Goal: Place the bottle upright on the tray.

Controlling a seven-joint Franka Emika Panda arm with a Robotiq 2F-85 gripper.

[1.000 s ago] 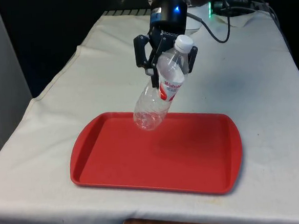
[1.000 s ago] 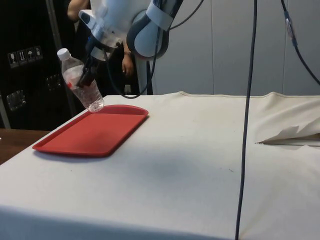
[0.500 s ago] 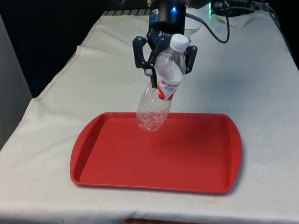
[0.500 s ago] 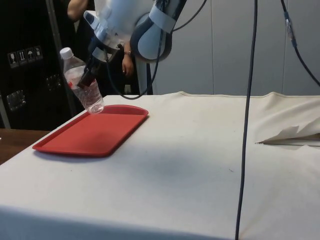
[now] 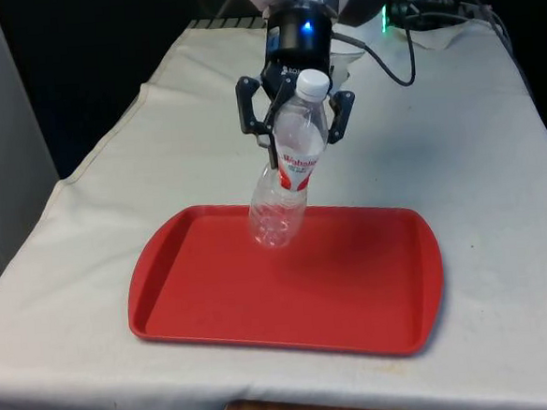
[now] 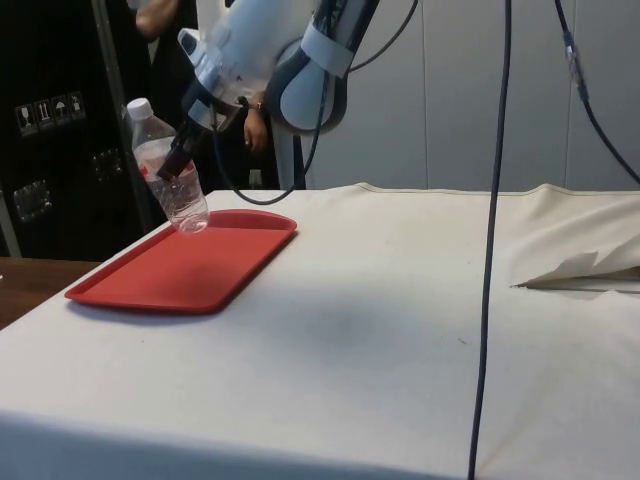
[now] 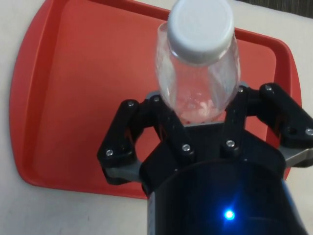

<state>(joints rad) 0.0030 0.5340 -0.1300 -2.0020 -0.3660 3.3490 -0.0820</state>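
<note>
- The surface (image 5: 477, 163), draped in a white cloth, runs away from the front view's camera; in the side view (image 6: 420, 330) the cloth lies rumpled in a fold at the far right.
- The white robot arm (image 6: 270, 50) reaches down over the surface from above, with black cables hanging near it.
- A person (image 6: 165, 15) in dark clothes stands behind the arm in the side view, partly hidden by it.
- The flat red plastic tray with rounded corners (image 5: 214, 294) lies on the cloth near the surface's front edge; in the side view (image 6: 150, 285) it sits at the left, and in the wrist view (image 7: 73, 88) it spreads beneath the fingers.
- The clear plastic bottle with a white cap and red-and-white label (image 5: 288, 171) hangs in the air, tilted, cap leaning to the front view's right, its base just above the tray's far edge (image 6: 165, 170). The cap faces the wrist camera (image 7: 200, 44).
- The black two-finger hand (image 5: 291, 119) is clamped on the bottle's middle, at the label.
</note>
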